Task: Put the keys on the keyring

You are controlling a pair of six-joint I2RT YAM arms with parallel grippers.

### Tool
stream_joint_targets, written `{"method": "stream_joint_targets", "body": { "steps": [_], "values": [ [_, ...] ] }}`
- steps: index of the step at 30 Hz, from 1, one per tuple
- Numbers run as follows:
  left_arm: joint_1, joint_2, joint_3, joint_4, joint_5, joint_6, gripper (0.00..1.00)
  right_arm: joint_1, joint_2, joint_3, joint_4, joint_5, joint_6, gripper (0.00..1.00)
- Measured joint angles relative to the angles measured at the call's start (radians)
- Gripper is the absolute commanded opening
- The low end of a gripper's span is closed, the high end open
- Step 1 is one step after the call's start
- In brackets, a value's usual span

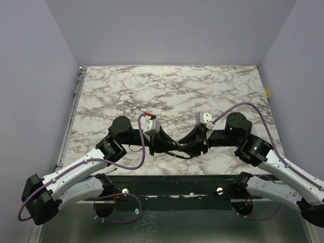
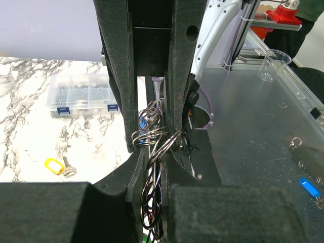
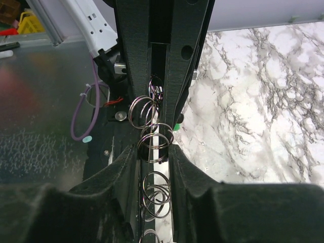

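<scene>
Silvery loops of the keyring (image 2: 152,139) are clamped by the left pincer (image 2: 152,167) over the bench (image 2: 30,111), seemingly steadied for the right pincer (image 3: 154,152), whose grip cannot be told. The yellow key (image 2: 54,165) lies unthreaded.

white marble-pattern table (image 1: 202,86), plain lavender walls (image 1: 167,30), even light

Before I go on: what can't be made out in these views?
Left wrist: blue key mostly hidden behind keyring loops; threaded or not, unclear.
Right wrist: whether the right claw pinches the keyring; its fingers hide contact.
Top view: keyring too small and dark to find.
</scene>
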Motion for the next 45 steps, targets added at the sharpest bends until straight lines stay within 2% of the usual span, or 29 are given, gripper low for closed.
{"method": "stream_joint_targets", "body": {
  "steps": [14, 17, 21, 26, 28, 29, 30, 32, 33, 36, 37, 38, 40, 41, 43, 45],
  "values": [
    [-0.007, -0.013, 0.000, 0.000, -0.019, 0.006, 0.00, 0.000, -0.038, -0.037, 0.050, 0.003, 0.003, 0.03],
    [-0.010, -0.025, 0.000, 0.000, -0.028, 0.008, 0.07, 0.000, -0.047, -0.043, 0.071, 0.005, 0.003, 0.01],
    [-0.013, -0.041, -0.002, 0.001, -0.053, 0.013, 0.22, 0.000, -0.056, -0.046, 0.088, 0.011, 0.003, 0.01],
    [-0.007, -0.088, -0.018, 0.000, -0.093, 0.025, 0.35, 0.000, -0.093, -0.047, 0.080, 0.015, -0.004, 0.01],
    [-0.006, -0.103, -0.019, 0.001, -0.106, 0.031, 0.37, 0.000, -0.103, -0.047, 0.076, 0.018, 0.002, 0.01],
    [-0.006, -0.113, -0.019, 0.001, -0.113, 0.035, 0.36, 0.000, -0.106, -0.047, 0.075, 0.019, -0.001, 0.01],
    [-0.006, -0.118, -0.019, 0.001, -0.116, 0.036, 0.27, 0.000, -0.106, -0.047, 0.074, 0.019, -0.001, 0.01],
    [-0.006, -0.127, -0.019, 0.004, -0.123, 0.037, 0.03, 0.000, -0.106, -0.047, 0.073, 0.022, -0.001, 0.01],
    [-0.006, -0.130, -0.019, 0.005, -0.124, 0.040, 0.00, 0.000, -0.106, -0.047, 0.073, 0.022, -0.001, 0.01],
    [-0.006, -0.129, -0.019, 0.005, -0.129, 0.052, 0.00, 0.000, -0.105, -0.047, 0.073, 0.023, -0.001, 0.01],
    [-0.006, -0.129, -0.019, 0.005, -0.130, 0.053, 0.00, 0.000, -0.104, -0.047, 0.073, 0.025, 0.000, 0.04],
    [-0.006, -0.129, -0.019, 0.004, -0.130, 0.057, 0.00, 0.000, -0.102, -0.047, 0.073, 0.028, 0.000, 0.12],
    [-0.006, -0.129, -0.019, -0.001, -0.135, 0.066, 0.00, 0.000, -0.100, -0.048, 0.072, 0.045, 0.006, 0.34],
    [-0.006, -0.129, -0.019, -0.011, -0.150, 0.078, 0.00, 0.000, -0.101, -0.050, 0.073, 0.064, 0.009, 0.39],
    [-0.006, -0.129, -0.018, -0.045, -0.193, 0.095, 0.21, 0.000, -0.104, -0.063, 0.078, 0.141, 0.032, 0.42],
    [-0.006, -0.129, -0.015, -0.085, -0.261, 0.104, 0.45, 0.000, -0.106, -0.090, 0.089, 0.244, 0.082, 0.58]
  ]
}}
